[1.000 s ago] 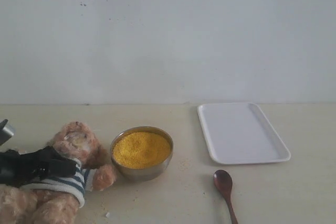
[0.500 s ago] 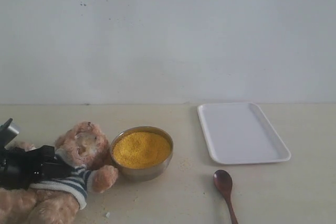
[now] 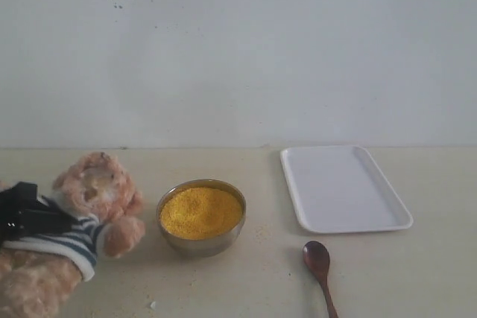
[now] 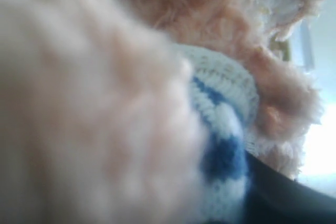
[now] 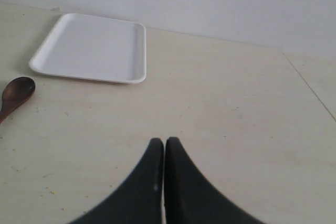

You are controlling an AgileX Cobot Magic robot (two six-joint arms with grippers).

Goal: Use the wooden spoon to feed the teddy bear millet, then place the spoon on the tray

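**Colleague:** Which step were you in at that moment?

**Operator:** An early one, I judged. The teddy bear (image 3: 86, 217) leaned at the lower left of the exterior view. My left gripper (image 3: 45, 220) lay across its striped shirt and seemed to be clasped on the body. In the left wrist view I saw only fur, the shirt and one black finger (image 4: 286, 200). My right gripper (image 5: 164, 169) had its fingers pressed together with nothing between them, above the bare table (image 3: 253, 281). So no feeding was done yet.

**Colleague:** What did the next move need?

**Operator:** I think the right gripper had to open and take the wooden spoon (image 3: 319, 264) by its thin handle. The spoon lay flat at the lower edge, right of centre, near the tray (image 3: 343, 188) but apart from it. The left side had to hold the bear upright, with its face toward the bowl.

**Colleague:** And the count?

**Operator:** From big to small: one bear, one tray, which was empty, at the middle right, one metal bowl (image 3: 203, 242) just beside the bear's paw, one heap of millet (image 3: 200, 211) inside it, and one spoon. I also had two grippers.
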